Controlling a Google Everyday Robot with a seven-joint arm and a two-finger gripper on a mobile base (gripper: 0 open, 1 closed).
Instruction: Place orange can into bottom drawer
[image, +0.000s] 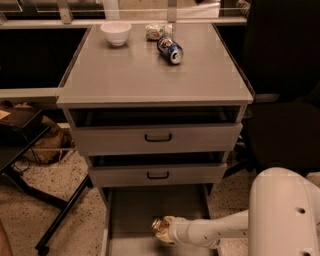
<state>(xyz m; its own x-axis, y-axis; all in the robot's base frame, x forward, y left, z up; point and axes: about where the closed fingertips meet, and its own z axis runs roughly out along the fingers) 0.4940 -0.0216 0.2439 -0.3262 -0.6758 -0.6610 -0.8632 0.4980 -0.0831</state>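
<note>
Right in front of me the robot's big white shoulder housing (285, 215) is filling the lower right corner, and from it the white forearm (220, 231) is reaching out low and almost level towards the left, crossing over the drawer's right wall. At its end the gripper (164, 231) is sitting inside the bottom drawer (150, 202), with its jaws closing around the orange can (159, 226). The can is being held near the drawer's front, about midway between the side walls, just over the plain grey floor; I cannot tell whether it is touching that floor.

Above it the middle drawer (200, 174) and the top drawer (200, 137), both with black handles, are standing pulled out a little way. On the cabinet top (150, 80) a dark blue can (170, 50) is lying on its side towards the back, a pale packet (156, 32) is resting just behind it, and a white bowl (116, 33) is sitting off to their left. A black chair (285, 100) is standing to the right of the cabinet
</note>
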